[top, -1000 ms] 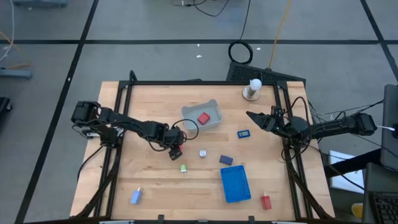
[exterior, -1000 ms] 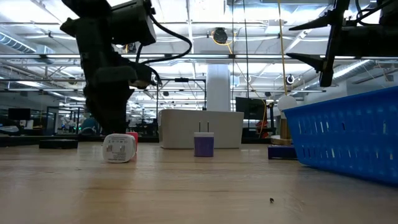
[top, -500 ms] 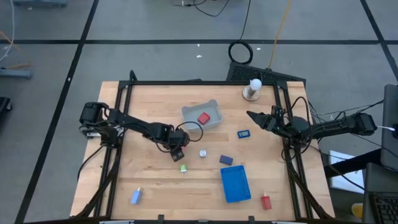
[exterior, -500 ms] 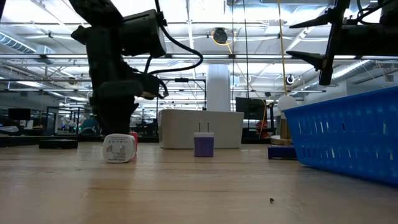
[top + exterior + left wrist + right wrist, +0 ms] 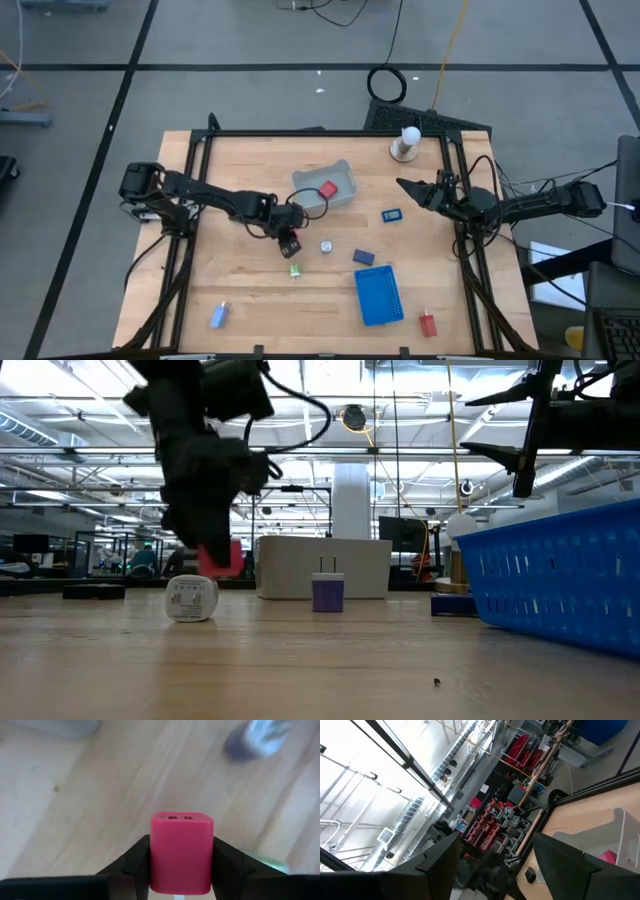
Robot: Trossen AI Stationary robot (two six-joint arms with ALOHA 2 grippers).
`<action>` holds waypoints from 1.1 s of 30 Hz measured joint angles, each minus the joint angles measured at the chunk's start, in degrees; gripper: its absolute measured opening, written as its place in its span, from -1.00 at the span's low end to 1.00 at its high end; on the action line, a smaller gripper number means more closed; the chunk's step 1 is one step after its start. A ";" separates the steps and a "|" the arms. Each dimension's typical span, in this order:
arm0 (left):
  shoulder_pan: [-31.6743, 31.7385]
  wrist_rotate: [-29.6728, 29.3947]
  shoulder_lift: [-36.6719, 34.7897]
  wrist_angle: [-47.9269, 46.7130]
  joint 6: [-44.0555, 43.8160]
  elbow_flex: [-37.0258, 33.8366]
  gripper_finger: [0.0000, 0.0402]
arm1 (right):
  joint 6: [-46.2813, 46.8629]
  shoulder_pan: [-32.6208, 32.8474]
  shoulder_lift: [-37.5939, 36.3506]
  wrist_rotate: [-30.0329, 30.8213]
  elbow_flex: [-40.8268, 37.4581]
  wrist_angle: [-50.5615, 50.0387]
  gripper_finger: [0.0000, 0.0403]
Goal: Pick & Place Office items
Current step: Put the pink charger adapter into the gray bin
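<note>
A blurred silver piece (image 5: 260,737) and a green piece (image 5: 272,865) behind the jaws stay unidentifiable.

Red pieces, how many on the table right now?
3: one red block in the pale bin, one red piece near the table's front right edge, one red cube held by the left gripper. Others could be hidden.

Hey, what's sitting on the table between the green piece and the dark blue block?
In the high view, a small silver piece lies on the wood between the green piece and the dark blue block, slightly farther toward the pale bin than either.
</note>
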 joint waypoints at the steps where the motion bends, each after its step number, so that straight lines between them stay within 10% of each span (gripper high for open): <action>1: -0.01 -0.54 -0.83 -1.10 -0.04 1.13 -0.26 | 0.01 0.00 0.03 0.01 0.00 0.03 0.20; 15: 6.80 -12.47 -4.77 -12.07 10.06 22.31 -0.26 | 0.28 0.00 1.27 -0.02 -0.04 0.24 0.20; 33: 22.37 -4.13 -4.18 -4.10 15.91 11.97 -0.26 | -0.86 0.00 1.27 -0.18 -0.04 0.85 0.20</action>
